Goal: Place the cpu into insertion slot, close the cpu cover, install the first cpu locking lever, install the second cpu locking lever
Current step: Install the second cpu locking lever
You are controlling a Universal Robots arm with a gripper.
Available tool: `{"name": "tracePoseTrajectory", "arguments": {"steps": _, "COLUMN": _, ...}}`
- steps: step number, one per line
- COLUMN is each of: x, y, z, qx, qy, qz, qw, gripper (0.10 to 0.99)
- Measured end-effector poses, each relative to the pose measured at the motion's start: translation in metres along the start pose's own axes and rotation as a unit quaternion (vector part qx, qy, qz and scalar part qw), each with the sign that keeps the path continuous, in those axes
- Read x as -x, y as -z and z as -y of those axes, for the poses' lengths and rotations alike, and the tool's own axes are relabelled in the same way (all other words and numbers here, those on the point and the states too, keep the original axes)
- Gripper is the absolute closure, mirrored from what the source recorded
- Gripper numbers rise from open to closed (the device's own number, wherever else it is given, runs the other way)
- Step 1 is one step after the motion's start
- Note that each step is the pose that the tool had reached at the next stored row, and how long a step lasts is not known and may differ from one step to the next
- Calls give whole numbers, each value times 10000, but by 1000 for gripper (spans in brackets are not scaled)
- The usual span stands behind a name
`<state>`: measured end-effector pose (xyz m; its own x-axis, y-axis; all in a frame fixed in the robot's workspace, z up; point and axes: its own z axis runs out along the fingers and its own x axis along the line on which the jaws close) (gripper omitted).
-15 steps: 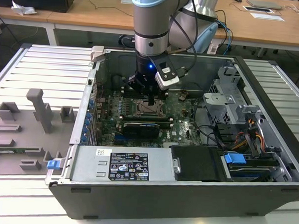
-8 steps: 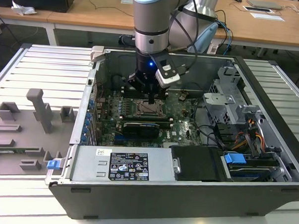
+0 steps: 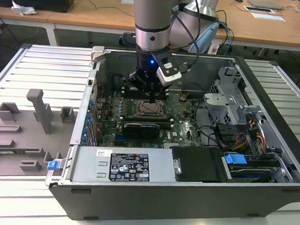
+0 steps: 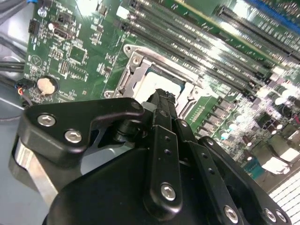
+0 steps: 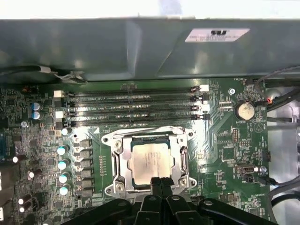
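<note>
Green motherboard [image 5: 225, 150], cpu [image 5: 149, 162] flat, square in insertion slot [image 5: 123, 161], jaws [image 5: 161, 183] pressed together above.

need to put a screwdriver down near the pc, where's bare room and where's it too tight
Free: the slatted table on the exterior view's right of the case. On the left, grey fixtures take the near part; the far slats are bare. Crowded: around the cpu, where the pincer sits.

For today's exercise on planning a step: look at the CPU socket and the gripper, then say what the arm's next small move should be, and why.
Probably a short lift straight up, away from the socket. In the first wrist view the cpu already lies flat inside the insertion slot, and the gripper, fingertips together, sits at the socket's edge holding nothing, in the way of whatever follows.
</note>
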<state>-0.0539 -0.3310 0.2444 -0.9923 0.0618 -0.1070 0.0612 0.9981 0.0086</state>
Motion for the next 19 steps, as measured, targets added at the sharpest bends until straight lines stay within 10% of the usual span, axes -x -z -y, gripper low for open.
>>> {"name": "tracePoseTrajectory", "arguments": {"steps": 10, "x": 11, "y": 0, "z": 264, "qx": 1, "qy": 1, "qz": 0, "qw": 10000, "gripper": 980}}
{"name": "tracePoseTrajectory", "arguments": {"steps": 19, "x": -69, "y": -60, "z": 277, "qx": 105, "qy": -11, "qz": -7, "qw": 9999, "gripper": 980}}
